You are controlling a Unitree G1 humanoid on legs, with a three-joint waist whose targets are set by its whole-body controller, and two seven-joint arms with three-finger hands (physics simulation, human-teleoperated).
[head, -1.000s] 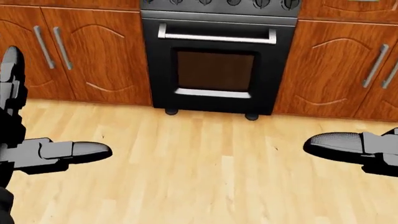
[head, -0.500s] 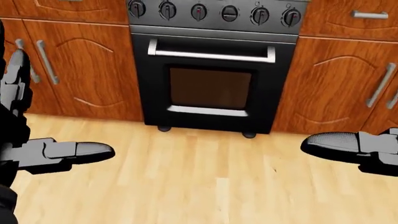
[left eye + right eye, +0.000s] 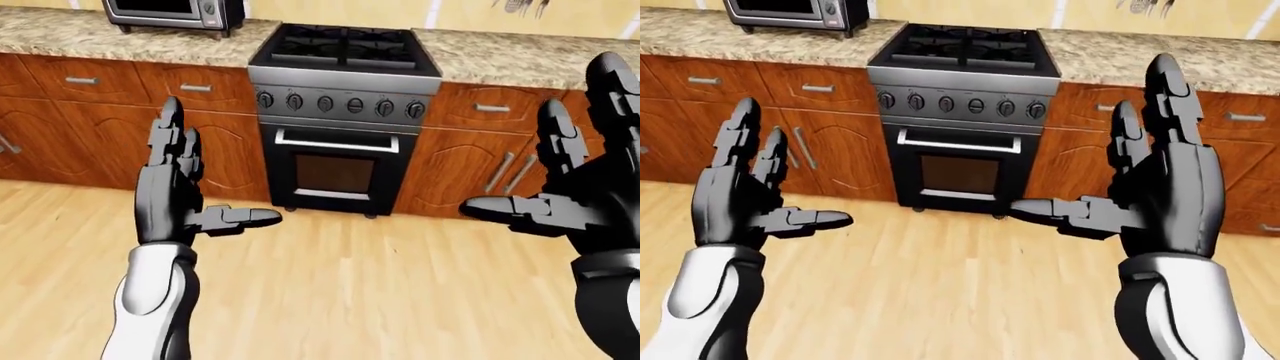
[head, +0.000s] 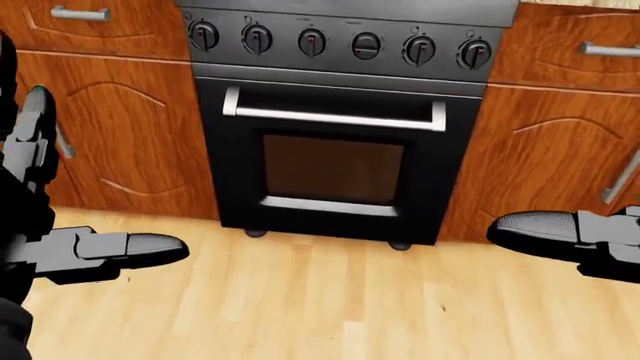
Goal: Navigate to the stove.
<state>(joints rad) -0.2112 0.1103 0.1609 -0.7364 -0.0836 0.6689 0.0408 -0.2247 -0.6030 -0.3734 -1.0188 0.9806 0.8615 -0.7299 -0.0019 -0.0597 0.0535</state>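
Note:
The black and steel stove (image 3: 340, 112) stands straight ahead between wooden cabinets, with gas burners (image 3: 345, 43) on top, a row of knobs (image 4: 336, 43) and an oven door with a steel handle (image 4: 335, 116). My left hand (image 3: 180, 187) is raised at the left of the left-eye view, fingers spread and open, holding nothing. Open too and just as bare, my right hand (image 3: 1150, 187) stands at the right of the right-eye view. Both hands are short of the stove, over the wooden floor.
Granite counters (image 3: 100, 34) run to both sides of the stove over wooden cabinet doors (image 3: 225, 154) and drawers. A steel microwave (image 3: 170, 11) sits on the counter at the top left. Light wooden floor (image 3: 330, 285) lies between me and the oven.
The whole head view has shifted: the stove has slid down and grown larger, and its knobs have come into view, so the camera has moved toward it. Both hands keep their pose.

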